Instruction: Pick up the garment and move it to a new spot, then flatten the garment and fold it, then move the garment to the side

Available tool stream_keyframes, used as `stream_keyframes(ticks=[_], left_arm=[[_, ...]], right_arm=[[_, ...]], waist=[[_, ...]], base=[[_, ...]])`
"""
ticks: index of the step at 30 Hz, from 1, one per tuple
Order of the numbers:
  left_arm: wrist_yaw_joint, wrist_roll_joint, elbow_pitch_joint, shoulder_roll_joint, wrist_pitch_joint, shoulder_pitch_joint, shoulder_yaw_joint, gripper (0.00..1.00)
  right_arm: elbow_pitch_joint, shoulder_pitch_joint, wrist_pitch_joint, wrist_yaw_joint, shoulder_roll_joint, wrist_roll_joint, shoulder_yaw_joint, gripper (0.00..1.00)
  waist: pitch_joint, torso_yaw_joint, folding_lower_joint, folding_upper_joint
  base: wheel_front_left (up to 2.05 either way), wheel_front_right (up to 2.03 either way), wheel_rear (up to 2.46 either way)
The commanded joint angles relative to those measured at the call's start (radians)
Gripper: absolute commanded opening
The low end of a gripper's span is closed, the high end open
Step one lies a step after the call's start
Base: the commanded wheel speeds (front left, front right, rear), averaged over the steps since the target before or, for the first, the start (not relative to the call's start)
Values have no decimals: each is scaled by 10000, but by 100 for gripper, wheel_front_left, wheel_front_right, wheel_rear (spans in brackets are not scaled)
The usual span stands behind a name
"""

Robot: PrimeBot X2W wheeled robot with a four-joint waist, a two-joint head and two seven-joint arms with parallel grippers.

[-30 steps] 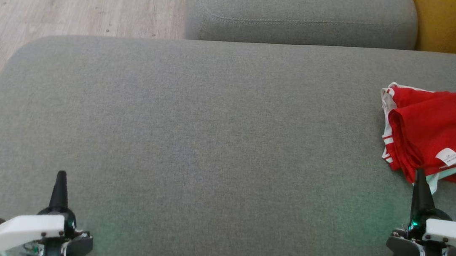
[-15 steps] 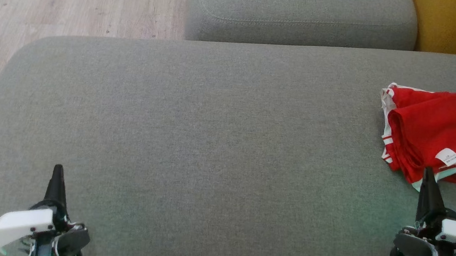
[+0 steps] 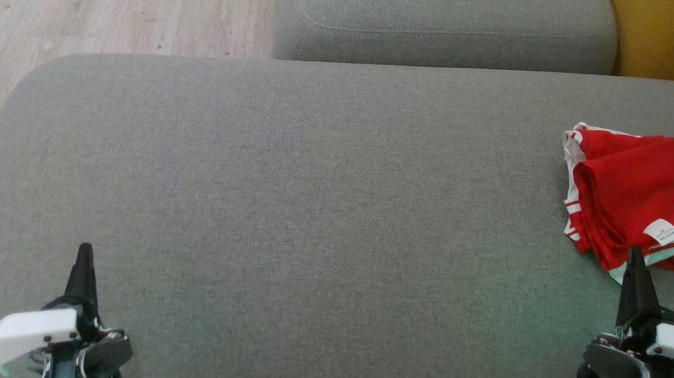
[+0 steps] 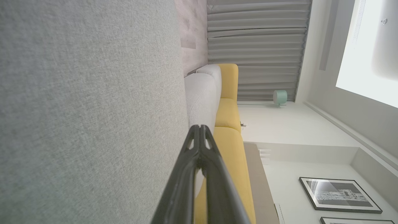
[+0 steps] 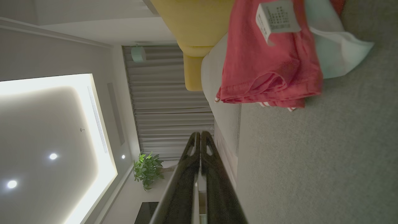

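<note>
The red garment (image 3: 643, 196) lay in a folded, several-layered pack by the right edge of the grey seat cushion (image 3: 309, 211), closer to its far edge than to its near one. Its white-striped edges faced the cushion's middle, and a white label (image 3: 662, 231) and a pale hem lay along its near side. The pack ran out of the head view on the right, so its full length could not be told. What showed lay broader along the cushion than deep.

The right tool (image 3: 634, 253) was by far the nearer one. Its two fingers were pressed together, holding nothing, and pointed almost level past the garment's side. From the head the tip seemed to meet the pale hem. The right wrist view showed bare grey fabric between the fingertips and the cloth, so the tool stood just short of it, with the garment ahead and a little to one side.

The left tool (image 3: 84, 249), also pinched together and empty, sat near the cushion's near left corner, well apart from the garment. Its wrist view took in the cushion's weave, a yellow sofa (image 4: 230, 149) and curtains.

Folded and set aside as it lay, the task looked about finished. Any further nudge would likely fall to the right arm.
</note>
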Motion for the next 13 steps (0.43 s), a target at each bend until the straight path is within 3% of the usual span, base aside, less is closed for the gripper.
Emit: stream_keyframes(ticks=[1,13], left_arm=[[-67,-53,-362,47,73,-498,420,0],[-67,-53,-362,47,73,-497,420,0]], right_arm=[[-386,-193,87,-7,-116,41,165,0],[-385,-195,106,-7,-100,21,141,0]], waist=[[1,0,0,0],[1,0,0,0]], base=[[0,0,0],[0,0,0]])
